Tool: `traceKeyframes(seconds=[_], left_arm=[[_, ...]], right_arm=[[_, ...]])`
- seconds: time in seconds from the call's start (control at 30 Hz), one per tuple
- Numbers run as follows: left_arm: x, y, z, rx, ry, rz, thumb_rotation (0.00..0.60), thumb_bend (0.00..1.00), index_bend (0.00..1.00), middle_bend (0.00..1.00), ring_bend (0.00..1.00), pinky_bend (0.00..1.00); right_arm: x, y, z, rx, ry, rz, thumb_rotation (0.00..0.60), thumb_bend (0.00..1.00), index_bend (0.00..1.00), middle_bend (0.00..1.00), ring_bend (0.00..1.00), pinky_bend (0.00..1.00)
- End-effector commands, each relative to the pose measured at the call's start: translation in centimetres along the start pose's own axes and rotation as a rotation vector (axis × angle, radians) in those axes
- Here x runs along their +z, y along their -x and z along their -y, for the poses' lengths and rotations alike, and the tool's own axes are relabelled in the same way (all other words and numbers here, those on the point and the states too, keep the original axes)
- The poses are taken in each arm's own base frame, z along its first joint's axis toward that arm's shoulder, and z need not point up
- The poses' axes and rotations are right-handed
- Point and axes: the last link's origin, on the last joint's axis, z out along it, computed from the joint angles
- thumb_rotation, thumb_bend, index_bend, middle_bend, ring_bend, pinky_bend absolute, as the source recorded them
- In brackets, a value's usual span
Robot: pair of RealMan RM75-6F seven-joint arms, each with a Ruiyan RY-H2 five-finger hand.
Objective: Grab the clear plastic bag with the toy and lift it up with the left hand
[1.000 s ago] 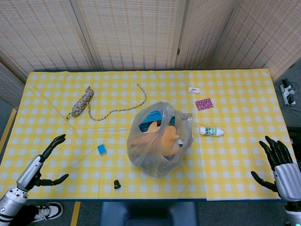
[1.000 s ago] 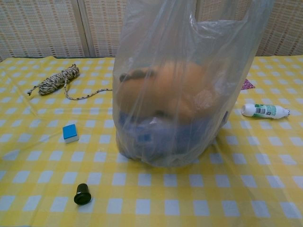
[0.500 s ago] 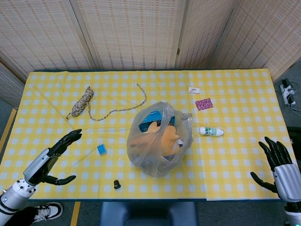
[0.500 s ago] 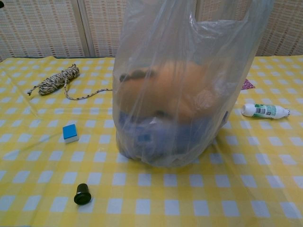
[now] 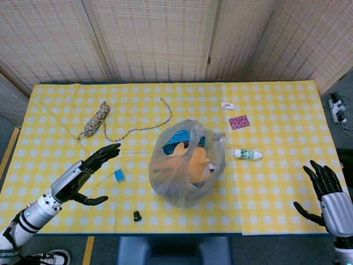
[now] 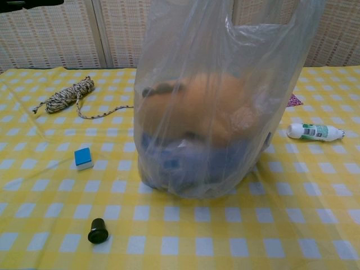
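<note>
- Head view: the clear plastic bag (image 5: 187,165) with the orange and blue toy (image 5: 194,161) inside stands on the desk (image 5: 276,110) just below the middle of the frame, its loose handles bunched toward the upper right of the bag.
- Your left hand (image 5: 85,174) hovers at lower left with its fingers (image 5: 105,152) spread wide and holding nothing, well apart from the bag. Your right hand (image 5: 325,190) sits at the lower right edge, also spread and empty.
- The risk here: if you close on the smooth bulging side, the thin film may slip through and the bag may tip or slide rather than rise. Aim for the gathered plastic at the top.
- The small blue block (image 5: 119,175) lies between your left hand and the bag, so a low sweep could knock it. The black cap (image 5: 137,216) sits near the bag's lower left.
- Out of the way: the coiled rope (image 5: 95,122) at upper left, the white bottle (image 5: 247,154) right of the bag, the purple card (image 5: 239,122) above it.
- Chest view: the bag (image 6: 219,95) fills the centre of the frame, toy (image 6: 191,115) low inside, handle opening near the top edge.
- A dark shape at the top left corner may be your left hand; I cannot tell.
- Blue block (image 6: 83,157) and black cap (image 6: 98,230) lie at left, rope (image 6: 70,94) at upper left, bottle (image 6: 314,132) at right.
</note>
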Motion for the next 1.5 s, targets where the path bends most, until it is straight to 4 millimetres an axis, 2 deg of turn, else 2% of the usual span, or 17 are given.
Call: traceKeyframes(seconds=[0.03, 0.53, 0.97, 1.5], left_arm=[[1.0, 0.0, -0.2, -0.036, 0.008, 0.001, 0.600, 0.28, 0.00, 0.00, 0.00, 0.00], [5.7, -0.1, 0.0, -0.117, -0.024, 0.042, 0.600, 0.28, 0.00, 0.00, 0.00, 0.01], [7.7, 0.4, -1.2, -0.103, 0.006, 0.067, 0.600, 0.28, 0.00, 0.00, 0.00, 0.01], [10.5, 1.6, -0.5, -0.136, -0.012, 0.114, 0.600, 0.27, 0.00, 0.00, 0.00, 0.01]], right_arm=[[0.2, 0.1, 0.0, -0.004, 0.001, 0.001, 0.600, 0.25, 0.00, 0.00, 0.02, 0.00], [0.8, 0.8, -0.4, -0.009, 0.019, 0.030, 0.600, 0.25, 0.00, 0.00, 0.02, 0.00], [1.1, 1.3, -0.8, -0.004, 0.033, 0.057, 0.600, 0.25, 0.00, 0.00, 0.02, 0.00], [0.5, 1.0, -1.2, 0.001, 0.052, 0.055, 0.600, 0.25, 0.00, 0.00, 0.02, 0.00]])
